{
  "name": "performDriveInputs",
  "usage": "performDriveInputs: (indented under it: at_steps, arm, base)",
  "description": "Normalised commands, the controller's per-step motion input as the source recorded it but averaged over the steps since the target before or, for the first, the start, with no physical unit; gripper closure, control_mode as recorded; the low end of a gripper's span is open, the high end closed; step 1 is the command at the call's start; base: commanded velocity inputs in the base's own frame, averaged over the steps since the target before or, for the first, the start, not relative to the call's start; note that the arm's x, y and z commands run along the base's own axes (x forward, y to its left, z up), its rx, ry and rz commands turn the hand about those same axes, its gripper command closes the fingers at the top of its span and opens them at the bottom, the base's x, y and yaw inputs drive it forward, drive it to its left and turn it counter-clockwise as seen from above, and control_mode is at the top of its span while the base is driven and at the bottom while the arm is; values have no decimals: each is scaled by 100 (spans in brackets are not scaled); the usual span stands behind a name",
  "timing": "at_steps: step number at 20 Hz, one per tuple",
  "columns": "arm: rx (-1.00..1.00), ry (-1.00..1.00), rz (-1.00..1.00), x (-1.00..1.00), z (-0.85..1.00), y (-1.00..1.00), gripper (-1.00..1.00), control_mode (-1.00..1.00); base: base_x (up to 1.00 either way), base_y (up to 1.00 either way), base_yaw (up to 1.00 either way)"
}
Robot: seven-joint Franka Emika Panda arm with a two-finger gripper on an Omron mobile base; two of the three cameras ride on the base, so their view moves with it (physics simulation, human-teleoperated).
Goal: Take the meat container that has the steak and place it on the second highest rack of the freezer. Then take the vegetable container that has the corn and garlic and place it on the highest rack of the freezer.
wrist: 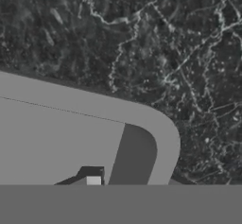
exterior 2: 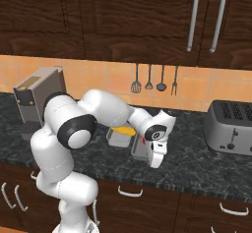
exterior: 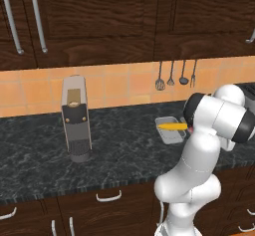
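On the dark granite counter [exterior: 119, 145], beside the tall grey coffee machine [exterior: 75, 118], we find both trays not yet shelved: nothing has reached the freezer, so by our reading both halves of the job remain. We see the vegetable container [exterior: 169, 130], a shallow grey tray, well to the right of the coffee machine and below the hanging utensils [exterior: 176, 74], with the corn [exterior: 172, 126] lying across it, its long axis running roughly left to right along the counter, one end toward the coffee machine and the other in view, just short of the arm. In the right base view a second grey tray, the meat container [exterior 2: 140, 148], sits just beyond the first, farther from the coffee machine, a sliver of red steak [exterior 2: 141, 139] showing at its edge. Our gripper [exterior 2: 155, 161] hangs at that tray's near end; the hand view looks onto a rounded tray corner. Whether the jaws are pinching the rim or merely closing toward it, we cannot tell.
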Motion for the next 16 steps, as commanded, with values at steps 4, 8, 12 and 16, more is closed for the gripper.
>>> performDriveInputs:
  at_steps: [4,8,12,16]
  arm:
    - [0,0,0,0,0,0,100,-100]
    - [-2,-2,0,0,-1,12,100,-100]
    - [-12,-1,0,0,-12,31,100,-100]
    - [-19,0,-1,0,-27,33,100,-100]
  base:
    - [0,0,0]
    - [0,0,0]
    - [0,0,0]
    - [0,0,0]
